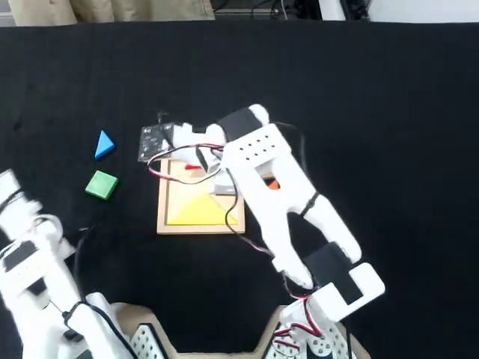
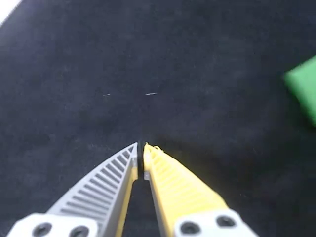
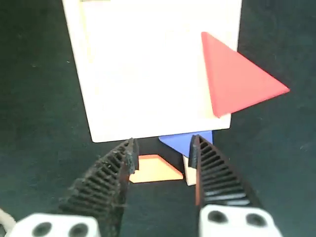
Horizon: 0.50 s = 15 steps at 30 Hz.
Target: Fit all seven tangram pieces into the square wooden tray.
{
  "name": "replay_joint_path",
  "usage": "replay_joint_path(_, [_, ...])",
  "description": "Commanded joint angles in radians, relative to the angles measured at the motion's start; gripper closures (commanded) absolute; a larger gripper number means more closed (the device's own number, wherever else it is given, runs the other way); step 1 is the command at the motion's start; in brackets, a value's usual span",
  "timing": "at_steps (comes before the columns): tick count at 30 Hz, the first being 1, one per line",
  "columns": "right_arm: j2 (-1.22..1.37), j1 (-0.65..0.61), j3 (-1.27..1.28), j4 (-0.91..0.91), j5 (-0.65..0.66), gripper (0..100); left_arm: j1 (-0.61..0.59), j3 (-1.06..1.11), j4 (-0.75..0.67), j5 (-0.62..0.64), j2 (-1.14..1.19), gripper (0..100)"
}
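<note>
Right jaws, spread, straddle the orange piece (image 3: 155,169) lying just outside the tray (image 3: 148,74) edge; that arm is nearer. Left jaws, pressed together, hang over bare worktop (image 2: 148,59).

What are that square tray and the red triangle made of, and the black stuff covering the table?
The tray looks like pale bare wood: light tan, matte. The red triangle shows flat, even, matte colour: painted wood or plastic, I cannot tell which. The table cover seems black cloth: dull, with lint specks.
</note>
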Motion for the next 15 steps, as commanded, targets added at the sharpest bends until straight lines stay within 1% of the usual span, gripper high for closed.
replay_joint_path(1, [-0.058, 0.091, -0.053, -0.064, 0.005, 83.2, -0.035, -0.010, -0.034, -0.025, -0.021, 97])
replay_joint_path(3, [-0.054, 0.121, -0.048, -0.155, -0.072, 83.2, 0.001, -0.002, -0.052, -0.023, -0.021, 97])
replay_joint_path(6, [-0.030, 0.158, -0.024, -0.371, -0.259, 83.6, 0.025, 0.001, -0.049, -0.023, -0.021, 97])
replay_joint_path(8, [0.016, 0.180, -0.018, -0.525, -0.402, 88.4, 0.021, 0.001, -0.049, -0.023, -0.021, 97])
replay_joint_path(10, [0.090, 0.195, -0.022, -0.647, -0.520, 97.3, 0.015, 0.001, -0.049, -0.023, -0.021, 97])
replay_joint_path(11, [0.134, 0.195, -0.031, -0.689, -0.560, 99.3, 0.015, 0.004, -0.049, -0.023, -0.021, 97])
replay_joint_path(12, [0.180, 0.196, -0.051, -0.706, -0.588, 97.5, 0.016, 0.010, -0.055, -0.023, -0.021, 97])
replay_joint_path(15, [0.332, 0.210, -0.163, -0.677, -0.626, 98.8, 0.021, 0.015, -0.055, -0.023, -0.021, 97])
